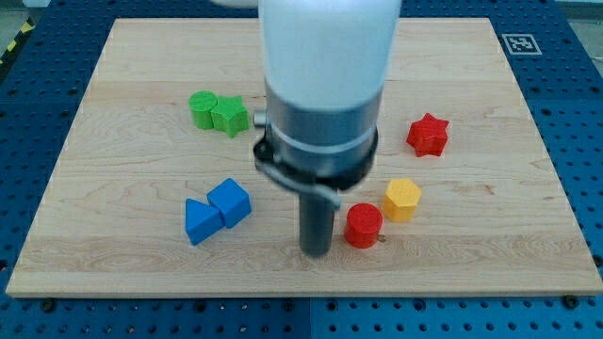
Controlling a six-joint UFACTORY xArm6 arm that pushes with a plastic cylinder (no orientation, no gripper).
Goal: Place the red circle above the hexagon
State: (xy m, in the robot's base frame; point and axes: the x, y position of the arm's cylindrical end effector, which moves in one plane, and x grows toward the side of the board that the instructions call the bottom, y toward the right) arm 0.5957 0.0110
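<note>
The red circle (364,225) lies on the wooden board, close to the yellow hexagon (402,199), which sits just up and to its right. My tip (317,250) rests on the board just left of the red circle, a small gap apart. The arm's thick white and grey body hides the board's middle above the tip.
A red star (428,134) lies at the right. A green circle (203,108) and green star (230,116) touch at the upper left. A blue triangle (199,222) and blue cube (230,201) touch at the lower left. The board's bottom edge (301,294) is near the tip.
</note>
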